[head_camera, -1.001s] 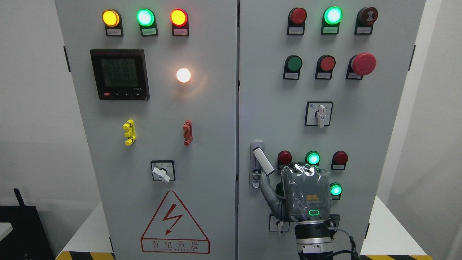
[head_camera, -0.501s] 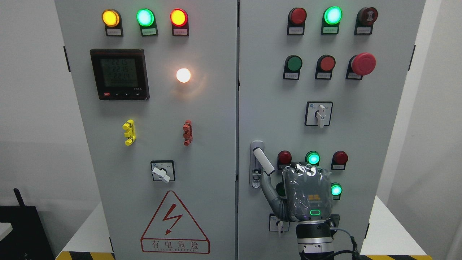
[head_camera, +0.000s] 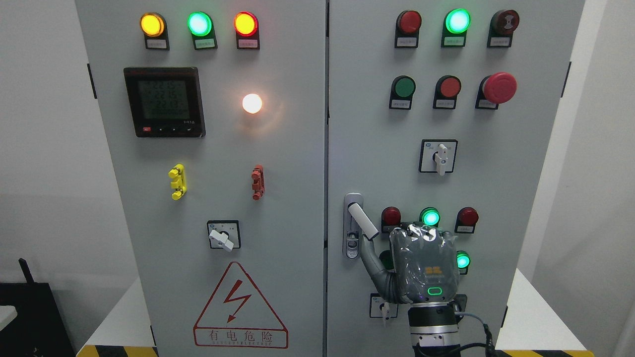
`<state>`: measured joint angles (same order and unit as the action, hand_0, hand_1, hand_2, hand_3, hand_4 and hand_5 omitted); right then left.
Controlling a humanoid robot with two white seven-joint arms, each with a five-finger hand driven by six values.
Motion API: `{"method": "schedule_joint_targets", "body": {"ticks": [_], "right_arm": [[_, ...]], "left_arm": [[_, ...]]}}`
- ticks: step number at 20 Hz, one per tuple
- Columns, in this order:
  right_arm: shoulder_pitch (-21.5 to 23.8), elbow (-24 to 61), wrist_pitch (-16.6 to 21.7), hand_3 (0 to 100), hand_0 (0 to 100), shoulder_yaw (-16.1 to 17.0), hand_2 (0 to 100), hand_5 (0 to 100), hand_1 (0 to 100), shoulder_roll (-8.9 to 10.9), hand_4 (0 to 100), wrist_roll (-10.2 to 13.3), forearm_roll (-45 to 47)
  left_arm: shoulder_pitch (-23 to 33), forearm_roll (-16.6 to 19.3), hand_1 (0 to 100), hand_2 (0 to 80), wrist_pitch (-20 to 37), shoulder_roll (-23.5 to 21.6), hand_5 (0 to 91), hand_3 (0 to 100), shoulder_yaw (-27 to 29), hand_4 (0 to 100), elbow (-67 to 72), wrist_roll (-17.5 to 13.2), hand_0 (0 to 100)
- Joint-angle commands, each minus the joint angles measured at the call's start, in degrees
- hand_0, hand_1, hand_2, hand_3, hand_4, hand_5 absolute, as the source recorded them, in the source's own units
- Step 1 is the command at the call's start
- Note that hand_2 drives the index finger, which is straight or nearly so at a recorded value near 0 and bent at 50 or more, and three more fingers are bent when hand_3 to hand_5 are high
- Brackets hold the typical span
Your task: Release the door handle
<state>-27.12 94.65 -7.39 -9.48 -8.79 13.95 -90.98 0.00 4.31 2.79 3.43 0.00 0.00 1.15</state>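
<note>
A: Where do we stand with the door handle [head_camera: 362, 221]?

B: It sits on the right cabinet door [head_camera: 377, 124], just beside the centre seam, swung out of its lock plate [head_camera: 352, 233] and tilted down to the right. Our right hand [head_camera: 421, 265] is just below and to the right of its free end, back of the palm toward the camera.

A: Are we clamped on it?

B: We judge not. The thumb [head_camera: 373, 265] stretches up to the lever's lower tip, touching or nearly so, but nothing wraps around the lever. The other digits are hidden behind the palm, so we cannot tell whether they are curled or spread.

A: Why hold there?

B: Probably because letting go means peeling away along the lever's tilt without knocking it. The indicator lamps [head_camera: 430, 217] sit right behind our knuckles, so we should draw back from the panel rather than slide sideways.

A: And our left arm?

B: Out of view.
</note>
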Motion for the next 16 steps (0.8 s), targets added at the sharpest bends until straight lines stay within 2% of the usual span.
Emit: {"method": "schedule_joint_targets", "body": {"ticks": [1, 16], "right_arm": [[-0.13, 0.01, 0.00, 100, 52, 0.25, 94, 97, 6, 0.00, 98, -0.06, 0.01], [-0.22, 0.01, 0.00, 100, 53, 0.69, 94, 97, 6, 0.00, 98, -0.15, 0.80]], "left_arm": [[-0.18, 0.00, 39, 0.0, 0.02, 0.00, 0.0, 0, 0.09, 0, 0.53, 0.00, 12], [-0.18, 0.00, 39, 0.0, 0.02, 0.00, 0.0, 0, 0.09, 0, 0.53, 0.00, 12]]}}
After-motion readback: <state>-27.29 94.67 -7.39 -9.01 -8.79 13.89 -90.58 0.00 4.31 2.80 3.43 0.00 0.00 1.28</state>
